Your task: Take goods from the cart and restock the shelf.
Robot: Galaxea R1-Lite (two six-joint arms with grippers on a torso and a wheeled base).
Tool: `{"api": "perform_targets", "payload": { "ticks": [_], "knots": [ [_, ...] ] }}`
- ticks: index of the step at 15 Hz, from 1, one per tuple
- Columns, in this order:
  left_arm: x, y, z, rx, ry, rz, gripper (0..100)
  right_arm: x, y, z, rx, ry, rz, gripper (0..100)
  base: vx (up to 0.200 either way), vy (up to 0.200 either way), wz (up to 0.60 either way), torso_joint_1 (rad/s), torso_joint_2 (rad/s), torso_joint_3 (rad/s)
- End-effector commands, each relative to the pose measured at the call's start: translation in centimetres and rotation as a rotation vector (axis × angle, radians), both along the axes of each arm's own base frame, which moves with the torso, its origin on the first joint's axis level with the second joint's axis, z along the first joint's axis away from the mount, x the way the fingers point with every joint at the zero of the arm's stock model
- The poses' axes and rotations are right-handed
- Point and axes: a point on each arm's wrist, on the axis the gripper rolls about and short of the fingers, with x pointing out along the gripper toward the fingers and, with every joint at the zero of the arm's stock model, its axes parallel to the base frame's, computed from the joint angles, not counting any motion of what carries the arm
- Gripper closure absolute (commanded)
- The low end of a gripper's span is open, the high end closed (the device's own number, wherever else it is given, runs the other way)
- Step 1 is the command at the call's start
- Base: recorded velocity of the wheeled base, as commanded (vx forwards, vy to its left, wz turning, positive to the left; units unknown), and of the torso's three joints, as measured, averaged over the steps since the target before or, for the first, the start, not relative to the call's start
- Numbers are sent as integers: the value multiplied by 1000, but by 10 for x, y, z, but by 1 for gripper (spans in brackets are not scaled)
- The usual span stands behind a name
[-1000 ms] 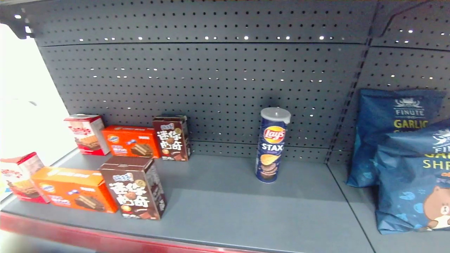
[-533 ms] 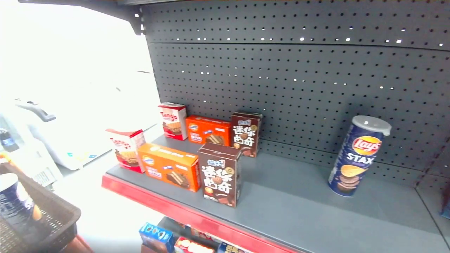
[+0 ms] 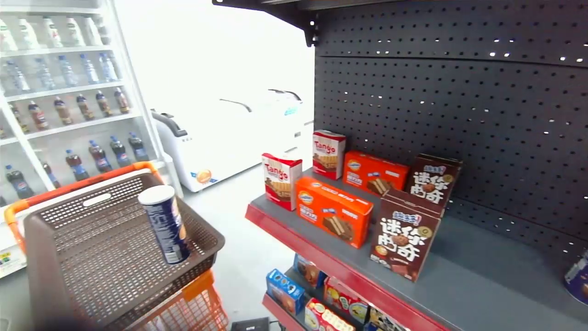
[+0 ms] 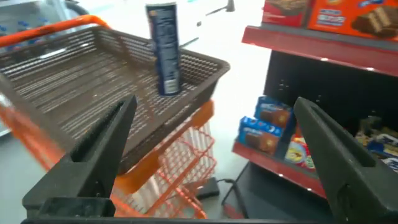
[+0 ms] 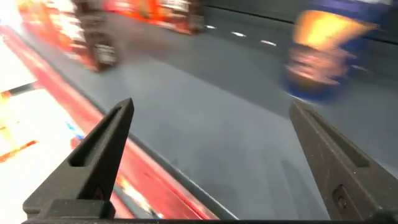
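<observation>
**Hovering between cart and shelf, both grippers wide and empty**

Seen from the head camera, the brown basket (image 3: pixel 209 237) sat on the orange cart (image 3: pixel 82 183) at about eight o'clock. A single blue chip canister (image 3: pixel 164 225) stood upright in it, close to the basket's corner nearest the shelf. The grey shelf (image 3: pixel 482 276) ran from the centre out to four o'clock, backed by a dark pegboard (image 3: pixel 459 101).

Boxes stood on the shelf in two rows. The front row held a red-and-white wafer box (image 3: pixel 281 180), an orange biscuit box (image 3: pixel 333 216) and a brown cookie box (image 3: pixel 404 239). Behind each, toward one o'clock, stood its twin: a second wafer box (image 3: pixel 328 153), a second orange box (image 3: pixel 374 172) and a second brown box (image 3: pixel 432 177). At four o'clock, cut off by the frame's edge, was the base of another blue canister (image 3: pixel 578 279), well apart from the boxes.

The left gripper (image 4: pixel 214 106) hung with its jaws spread wide and nothing between them. Beyond it were the basket and the canister (image 4: pixel 163 50). The right gripper (image 5: pixel 211 106) was likewise fully spread and held nothing, above the bare shelf floor, with the shelf's canister (image 5: pixel 323 53) blurred beyond it.

Blue packets (image 3: pixel 285 289) lay on the lower shelf at six o'clock. A drinks cooler (image 3: pixel 69 110) stood at ten o'clock, with a white chest freezer (image 3: pixel 220 138) beside it.
</observation>
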Motion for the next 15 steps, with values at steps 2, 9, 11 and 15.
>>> {"api": "perform_targets", "payload": {
  "ticks": [2,9,11,15],
  "knots": [
    [0,0,0,1,-1,1,0,0,0,0,-2,2,0,0,0,0,0,0,0,0],
    [8,1,68,79,50,31,0,0,0,0,-2,2,0,0,0,0,0,0,0,0],
    [34,1,97,84,157,39,0,0,0,0,-2,2,0,0,0,0,0,0,0,0],
    [101,1,108,102,356,71,0,0,0,0,-2,2,0,0,0,0,0,0,0,0]
  ]
}}
